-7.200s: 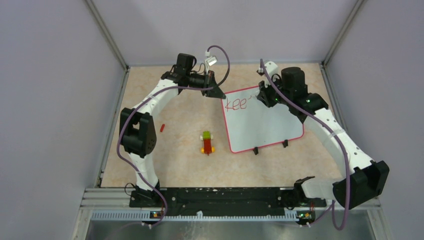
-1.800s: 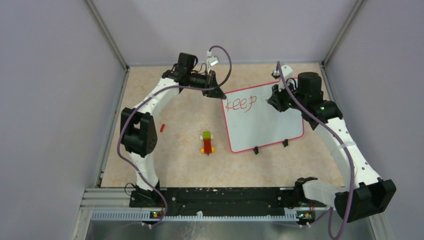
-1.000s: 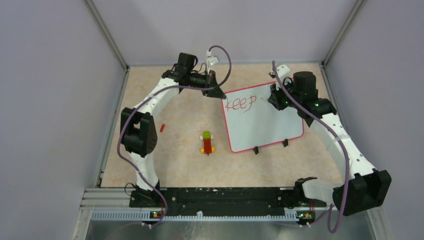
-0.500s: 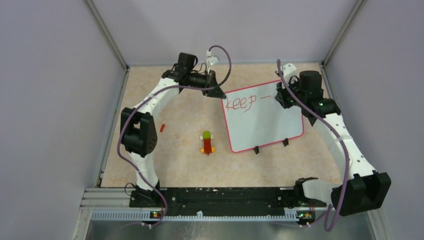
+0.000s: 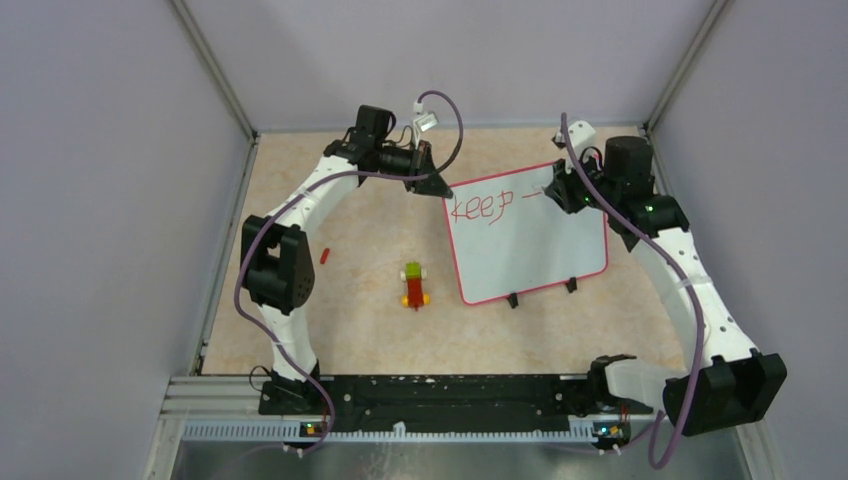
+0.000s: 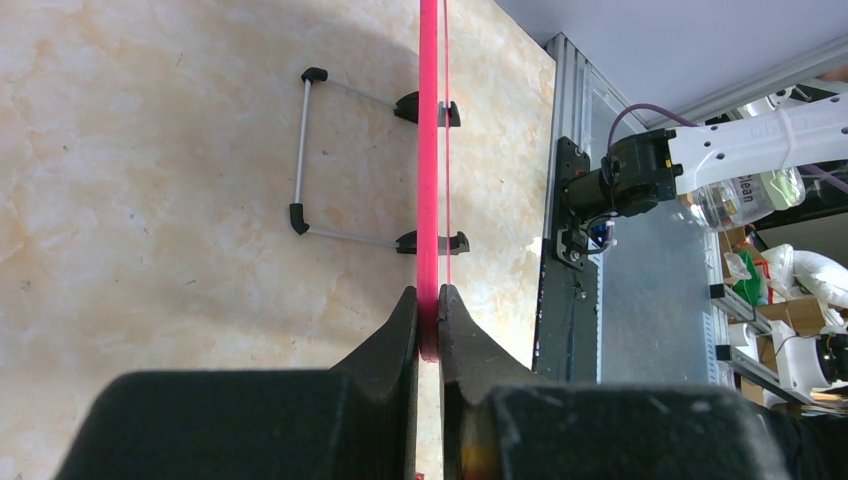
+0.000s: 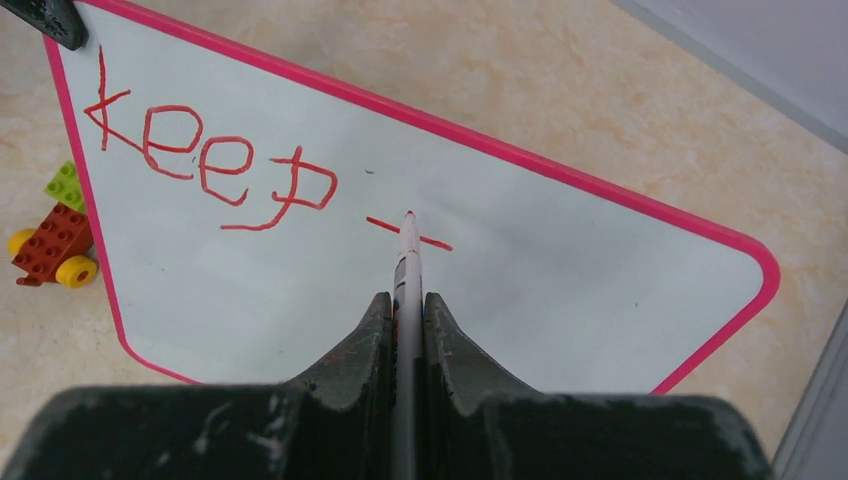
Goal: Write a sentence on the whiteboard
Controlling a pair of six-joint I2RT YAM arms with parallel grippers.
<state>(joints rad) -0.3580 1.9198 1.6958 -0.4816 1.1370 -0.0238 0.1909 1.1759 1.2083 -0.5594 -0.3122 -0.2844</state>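
The whiteboard (image 5: 530,250), white with a pink rim, lies at the table's back right and carries the red word "keep" (image 5: 480,208) followed by a short dash. My left gripper (image 5: 437,188) is shut on its far left corner. In the left wrist view the rim (image 6: 428,150) runs edge-on into the left gripper (image 6: 428,295). My right gripper (image 5: 556,192) hovers over the board's upper right. In the right wrist view the right gripper (image 7: 406,300) is shut on a marker (image 7: 408,260), whose tip is just past the dash on the whiteboard (image 7: 560,300).
A small toy car of red, green and yellow bricks (image 5: 414,284) sits just left of the board, also visible as the toy car (image 7: 52,235). A little red piece (image 5: 325,255) lies near the left arm. Under the board a wire stand (image 6: 300,150) shows. Grey walls enclose the table.
The right gripper has slid rightward along the board's top, and a red dash has appeared after "keep". The left arm and the board have stayed still.
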